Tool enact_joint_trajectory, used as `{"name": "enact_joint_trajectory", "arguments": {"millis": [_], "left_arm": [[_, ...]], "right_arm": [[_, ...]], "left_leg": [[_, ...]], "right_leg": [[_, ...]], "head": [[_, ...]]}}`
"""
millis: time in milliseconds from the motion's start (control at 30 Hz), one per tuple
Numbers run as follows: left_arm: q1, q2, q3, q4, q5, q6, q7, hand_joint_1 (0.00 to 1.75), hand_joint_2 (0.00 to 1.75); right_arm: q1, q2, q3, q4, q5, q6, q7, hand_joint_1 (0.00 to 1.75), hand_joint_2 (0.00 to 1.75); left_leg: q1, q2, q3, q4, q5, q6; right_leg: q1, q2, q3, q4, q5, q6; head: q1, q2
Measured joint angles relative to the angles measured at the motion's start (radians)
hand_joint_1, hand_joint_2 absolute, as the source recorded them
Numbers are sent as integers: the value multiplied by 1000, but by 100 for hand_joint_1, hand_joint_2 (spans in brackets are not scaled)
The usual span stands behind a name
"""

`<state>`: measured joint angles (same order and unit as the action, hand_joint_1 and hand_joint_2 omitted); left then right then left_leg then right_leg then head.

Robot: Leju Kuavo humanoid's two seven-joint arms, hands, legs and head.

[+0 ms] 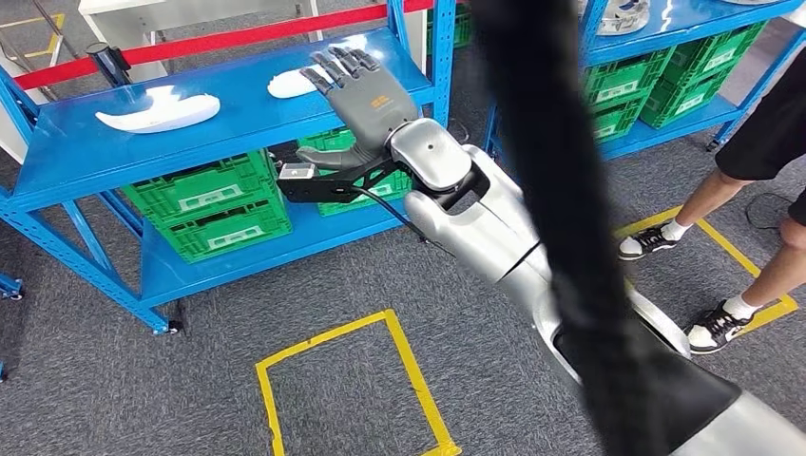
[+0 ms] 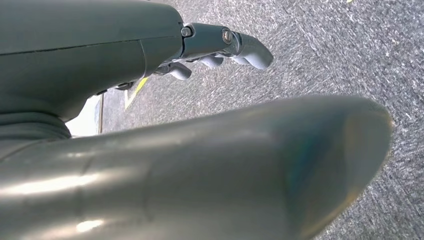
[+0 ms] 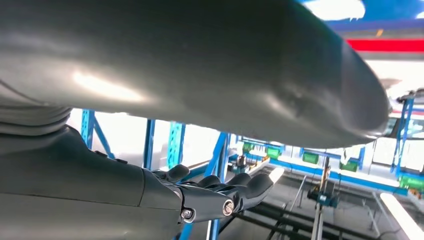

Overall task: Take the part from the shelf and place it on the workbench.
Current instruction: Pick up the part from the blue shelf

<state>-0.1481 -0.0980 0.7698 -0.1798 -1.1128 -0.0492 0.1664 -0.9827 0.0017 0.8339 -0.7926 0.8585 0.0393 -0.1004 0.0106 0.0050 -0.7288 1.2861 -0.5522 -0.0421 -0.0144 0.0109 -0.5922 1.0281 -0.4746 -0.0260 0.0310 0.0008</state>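
Two white-labelled green crates [image 1: 209, 204] under right hand [image 1: 366, 95]; label text unreadable.

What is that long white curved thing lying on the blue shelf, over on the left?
The white part is a long, smooth, glossy shell, plastic by its look, curved like a crescent with tapering ends. It lies flat on the blue shelf, above the green crates. Nothing holds it; the right robot hand hovers open, farther right.
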Motion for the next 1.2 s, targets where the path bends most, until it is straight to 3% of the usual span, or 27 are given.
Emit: {"name": "enact_joint_trajectory", "arguments": {"millis": [67, 100, 167, 267, 300, 333, 400, 433, 467, 500, 533, 567, 633, 700, 800, 867, 933, 967, 1000, 1033, 1100, 1133, 1200], "left_arm": [[2, 0, 0, 1, 0, 0, -2, 0, 0], [2, 0, 0, 1, -1, 0, -3, 0, 0], [3, 0, 0, 2, -1, 0, -4, 0, 0], [5, -2, 1, 3, -2, 0, -4, 0, 0], [5, -2, 1, 3, -3, 1, -5, 0, 0], [5, -2, 1, 3, -4, 1, -5, 0, 0], [5, -2, 4, 3, -7, 2, -5, 0, 0], [6, -2, 6, 4, -7, 2, -5, 0, 0], [8, -2, 7, 4, -7, 3, -5, 0, 0], [9, -2, 9, 4, -7, 3, -5, 0, 0], [10, -2, 10, 4, -7, 3, -5, 0, 0], [10, -3, 11, 4, -7, 3, -6, 0, 0], [10, -4, 14, 5, -7, 5, -7, 0, 0], [10, -6, 16, 5, -10, 6, -7, 0, 0], [13, -7, 16, 5, -16, 6, -10, 0, 0], [13, -7, 17, 6, -18, 6, -13, 0, 0], [14, -6, 17, 6, -18, 5, -13, 0, 0], [16, -6, 17, 6, -18, 5, -13, 0, 0], [18, -6, 17, 6, -18, 4, -13, 0, 0], [20, -6, 17, 6, -18, 3, -13, 0, 0], [22, -6, 17, 7, -18, 2, -14, 0, 0], [21, -7, 17, 7, -18, 2, -14, 0, 0], [22, -9, 17, 8, -18, 1, -15, 0, 0]], "right_arm": [[5, 0, 6, -7, -4, 0, 1, 0, 0], [5, -1, 9, -12, -8, -1, 3, 0, 0], [8, -4, 16, -21, -17, -3, 5, 0, 0], [18, -13, 26, -35, -24, -8, 6, 0, 0], [20, -17, 29, -40, -25, -10, 7, 0, 0], [21, -21, 32, -45, -25, -11, 7, 0, 0], [27, -31, 38, -54, -27, -12, 9, 0, 0], [32, -35, 41, -58, -28, -12, 10, 0, 0], [37, -41, 44, -61, -28, -12, 11, 0, 0], [40, -45, 46, -64, -29, -12, 12, 0, 0], [41, -48, 49, -67, -30, -12, 13, 0, 0], [41, -52, 51, -71, -32, -12, 15, 0, 0], [40, -57, 55, -78, -39, -11, 19, 0, 0], [40, -65, 58, -81, -48, -12, 23, 0, 0], [43, -80, 58, -82, -59, -24, 25, 0, 0], [50, -84, 58, -83, -62, -38, 25, 0, 0], [66, -88, 59, -83, -62, -50, 25, 0, 0], [77, -90, 60, -83, -62, -53, 26, 0, 0], [86, -93, 61, -82, -62, -56, 26, 0, 0], [93, -96, 61, -82, -62, -58, 27, 0, 0], [98, -100, 61, -83, -62, -60, 27, 0, 0], [99, -101, 62, -83, -62, -60, 28, 0, 0], [102, -107, 62, -83, -62, -60, 28, 0, 0]], "left_leg": [[1, -1, 50, -132, 83, 4], [-1, -2, 79, -195, 108, 7], [-4, -4, 104, -248, 110, 16], [-3, -5, 112, -257, 104, 38], [-1, -5, 116, -260, 103, 45], [0, -5, 121, -262, 101, 52], [-2, -5, 127, -262, 95, 62], [-4, -5, 129, -261, 92, 64], [-6, -6, 133, -260, 88, 66], [-7, -7, 138, -260, 84, 67], [-9, -8, 144, -259, 79, 66], [-11, -8, 151, -258, 73, 65], [-15, -9, 157, -257, 64, 59], [-15, -8, 159, -260, 59, 48], [-16, -8, 160, -249, 44, 34], [-12, -9, 117, -161, 7, 23], [-4, -9, 39, -32, -31, 12], [0, -9, 10, 5, -30, 7], [3, -8, -2, 6, -9, 3], [6, -8, 7, -37, 32, -1], [11, -6, 58, -173, 110, -8], [11, -6, 80, -223, 127, -5], [8, -6, 97, -252, 117, 11]], "right_leg": [[-1, 3, 13, 2, -12, 6], [1, 4, 17, 3, -17, 10], [3, 6, 18, 1, -20, 22], [4, 5, 19, 1, -26, 40], [4, 2, 9, 24, -39, 45], [4, 0, -13, 68, -59, 50], [5, -4, -93, 212, -111, 55], [5, -4, -132, 271, -124, 55], [5, -4, -157, 299, -118, 53], [6, -4, -160, 282, -90, 49], [8, -4, -143, 228, -48, 43], [12, -5, -114, 149, -3, 35], [21, -9, -61, 29, 44, 19], [27, -9, -44, -3, 42, 10], [17, -7, -24, -23, 40, 2], [9, -7, -6, -34, 37, -4], [6, -7, 6, -33, 26, -4], [5, -6, 12, -32, 19, -2], [3, -6, 19, -29, 11, 0], [0, -5, 27, -25, 2, 5], [-4, -3, 39, -16, -19, 18], [-4, -2, 42, -13, -27, 26], [-1, 0, 45, -12, -32, 40]], "head": [[0, 0], [-1, 0], [-2, 0], [-1, 0], [0, 0], [0, 0], [1, 0], [1, 0], [1, 0], [2, 0], [2, 0], [2, 0], [-2, 0], [-5, 0], [-6, 0], [-8, 0], [-10, 0], [-10, 0], [-9, 0], [-9, 0], [-11, 0], [-13, 0], [-14, 0]]}}
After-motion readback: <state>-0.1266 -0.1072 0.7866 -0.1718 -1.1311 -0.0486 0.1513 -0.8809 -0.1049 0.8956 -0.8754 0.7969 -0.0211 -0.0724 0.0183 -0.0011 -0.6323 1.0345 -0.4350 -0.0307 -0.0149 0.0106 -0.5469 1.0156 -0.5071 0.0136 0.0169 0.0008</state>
